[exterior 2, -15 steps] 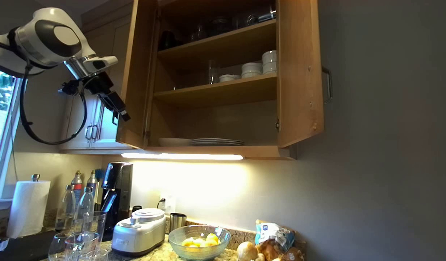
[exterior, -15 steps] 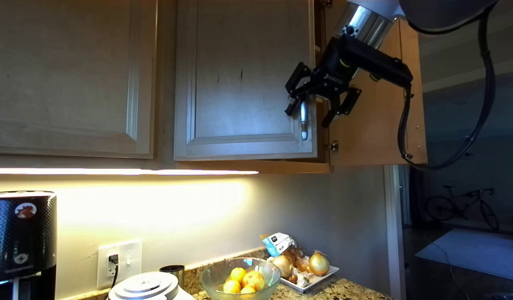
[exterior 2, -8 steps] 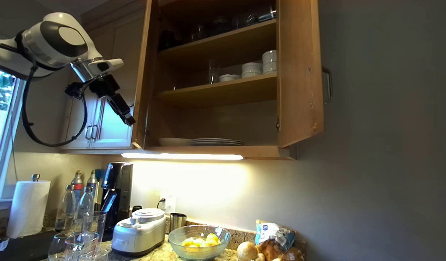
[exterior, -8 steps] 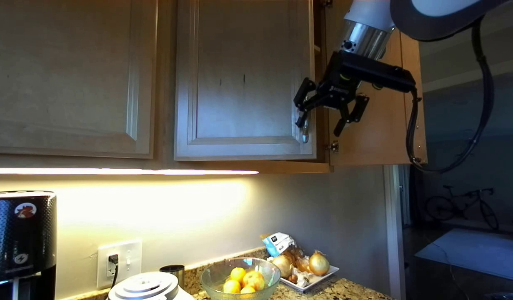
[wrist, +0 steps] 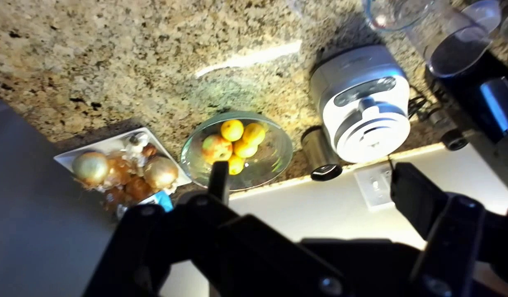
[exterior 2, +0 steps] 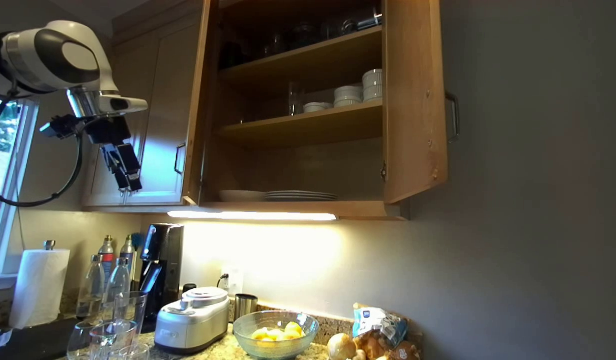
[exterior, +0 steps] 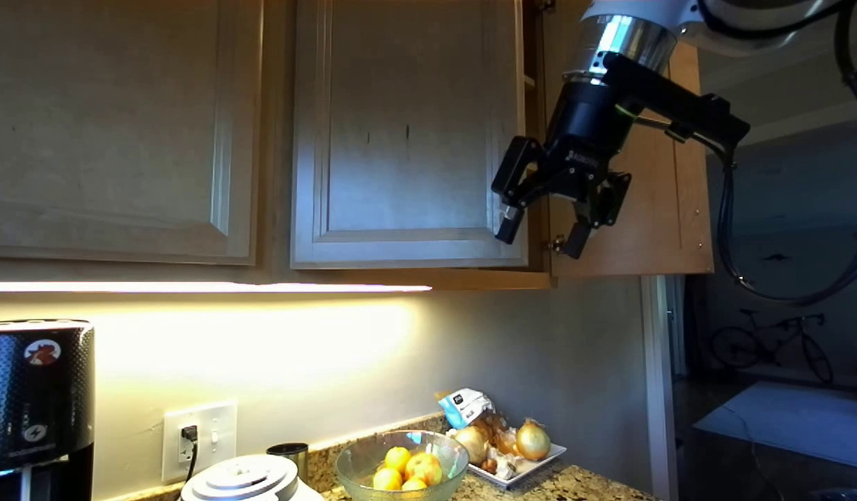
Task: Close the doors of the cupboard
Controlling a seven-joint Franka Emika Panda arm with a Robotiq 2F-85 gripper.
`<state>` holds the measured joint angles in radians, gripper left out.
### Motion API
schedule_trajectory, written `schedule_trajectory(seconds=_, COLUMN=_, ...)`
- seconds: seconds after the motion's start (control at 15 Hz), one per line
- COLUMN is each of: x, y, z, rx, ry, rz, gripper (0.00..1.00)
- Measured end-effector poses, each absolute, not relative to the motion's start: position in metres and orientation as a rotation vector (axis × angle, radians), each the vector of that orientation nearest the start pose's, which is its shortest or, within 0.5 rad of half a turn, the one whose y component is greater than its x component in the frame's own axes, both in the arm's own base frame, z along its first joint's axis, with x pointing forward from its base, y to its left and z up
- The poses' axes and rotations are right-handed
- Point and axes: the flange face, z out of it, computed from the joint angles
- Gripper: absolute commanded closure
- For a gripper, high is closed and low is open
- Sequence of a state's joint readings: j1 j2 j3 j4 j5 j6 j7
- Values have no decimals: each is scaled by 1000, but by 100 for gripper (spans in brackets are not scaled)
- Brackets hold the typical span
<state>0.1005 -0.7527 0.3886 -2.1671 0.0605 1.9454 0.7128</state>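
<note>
The cupboard (exterior 2: 297,208) stands open, with white dishes and glassware on its shelves in an exterior view. Both light-brown doors are swung out. The left door (exterior 2: 191,165) shows nearly edge-on, its silver handle (exterior 2: 177,159) on the outer side. The right door (exterior 2: 415,110) shows its inner face, its handle (exterior 2: 454,117) beyond it. In an exterior view the left door (exterior: 414,104) shows its front face; the right door (exterior: 633,240) is behind the arm. My gripper (exterior: 541,236) is open and empty, pointing down in front of the left door's free edge, apart from the handle (exterior 2: 127,189).
A neighbouring cabinet (exterior: 122,132) is shut beside the cupboard. Below, on the granite counter (wrist: 134,62), are a glass fruit bowl (wrist: 270,165), an onion tray (wrist: 84,148), a white appliance (wrist: 361,82), a metal cup (wrist: 317,152), glasses (exterior 2: 112,335) and a black machine (exterior 2: 160,265).
The left door has swung somewhat towards closed. My gripper first moved along with it, then backed off left and down, turning more downward, uncovering the handle in an exterior view. The right door has not moved.
</note>
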Motion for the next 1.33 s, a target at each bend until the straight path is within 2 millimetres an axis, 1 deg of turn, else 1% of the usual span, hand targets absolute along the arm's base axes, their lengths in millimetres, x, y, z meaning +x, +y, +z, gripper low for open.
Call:
schedule_trajectory(seconds=0.07, x=287, y=235, z=685, rx=-2925, ry=347, rz=-774, gripper=25)
schedule_trajectory(seconds=0.13, x=287, y=240, z=684, rx=-2920, ry=327, rz=-783, gripper=28)
schedule_trajectory(seconds=0.2, x=289, y=244, z=684, rx=-2906, ry=314, rz=-806, gripper=33)
schedule_trajectory(seconds=0.27, x=294, y=248, z=685, rx=-2882, ry=307, rz=-836, gripper=42)
schedule_trajectory(seconds=0.33, x=301, y=249, z=687, rx=-2852, ry=308, rz=-867, gripper=47)
schedule_trajectory(seconds=0.53, x=333, y=244, z=690, rx=-2749, ry=330, rz=-966, gripper=67)
schedule_trajectory(seconds=0.67, x=358, y=237, z=689, rx=-2699, ry=356, rz=-1007, gripper=80)
schedule_trajectory(seconds=0.8, x=378, y=228, z=689, rx=-2667, ry=383, rz=-1030, gripper=93)
schedule_trajectory(seconds=0.87, x=385, y=224, z=689, rx=-2657, ry=393, rz=-1037, gripper=98)
schedule_trajectory(seconds=1.0, x=400, y=213, z=690, rx=-2641, ry=419, rz=-1049, gripper=100)
schedule_trajectory(seconds=1.2, x=424, y=191, z=694, rx=-2614, ry=456, rz=-1078, gripper=99)
schedule_trajectory(seconds=1.33, x=447, y=179, z=696, rx=-2591, ry=461, rz=-1110, gripper=98)
